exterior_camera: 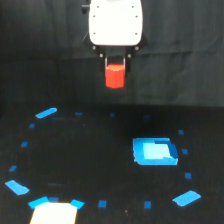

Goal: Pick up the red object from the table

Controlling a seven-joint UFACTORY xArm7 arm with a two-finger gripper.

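Observation:
The red object [115, 75], a small red-orange block, hangs well above the table [90, 160] in the upper middle of the exterior view. My gripper [115, 65] is shut on its top, dark fingers [105, 61] pressed to either side, under the arm's white body [115, 22]. Nothing touches the block from below.
A flat patch of blue tape around a pale square lies on the black surface, below and to the exterior view's right of the block. Blue tape squares and strips [46, 113] ring the surface. A white patch [54, 213] sits at the bottom left edge. A black curtain hangs behind.

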